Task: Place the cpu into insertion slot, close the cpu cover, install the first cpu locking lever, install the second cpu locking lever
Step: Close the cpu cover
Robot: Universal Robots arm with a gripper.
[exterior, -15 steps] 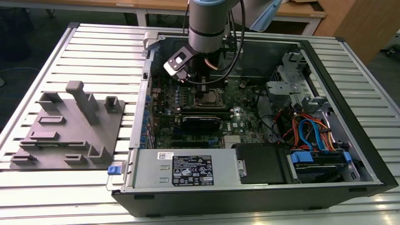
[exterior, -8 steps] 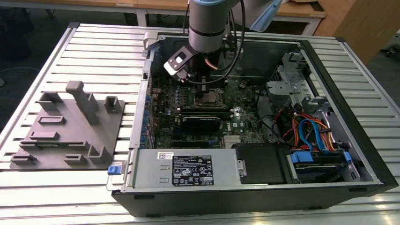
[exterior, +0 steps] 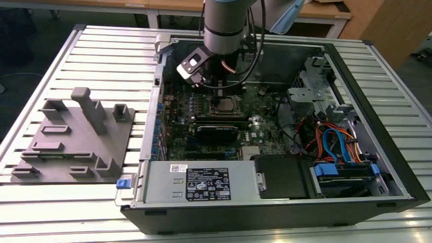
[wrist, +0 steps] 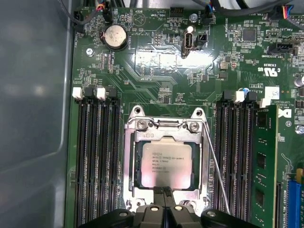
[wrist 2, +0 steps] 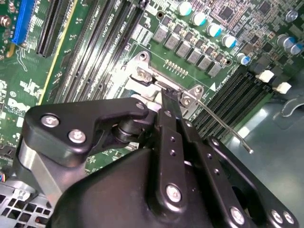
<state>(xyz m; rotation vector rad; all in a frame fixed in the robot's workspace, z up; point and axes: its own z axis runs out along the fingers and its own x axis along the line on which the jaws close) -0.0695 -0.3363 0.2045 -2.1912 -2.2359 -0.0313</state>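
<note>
Open computer case [exterior: 405, 177], arm reaching down onto the motherboard [wrist: 156, 71].

- The cpu [wrist: 167, 164] lies flat in the insertion slot [wrist: 138, 166], metal top up, midway between the two banks of memory slots [wrist: 97, 156].
- The cpu cover [wrist: 201, 161] is down around the chip, which shows through its window.
- One locking lever [wrist: 217, 173], a thin wire rod, runs along the cover's edge on the side of the fitted memory card. In the second wrist view its hooked end stands free over the board, so it is probably not yet latched.
- The gripper [wrist: 166, 194] sits at the cover's edge opposite the hinge screws. Its fingers are pressed together with nothing seen between them, and the tip [wrist 2: 167, 97] is at or on the frame; actual contact cannot be told.

Handling judgement:
- The chip is light, rigid and smooth-topped, and likely fragile underneath. It should be held by opposite edges and never dragged.
- The cover is thin, stiff sheet metal and is best pushed at its free edge.
- The lever is springy wire that may slip off smooth fingers. It should be taken near the hooked end.
</note>
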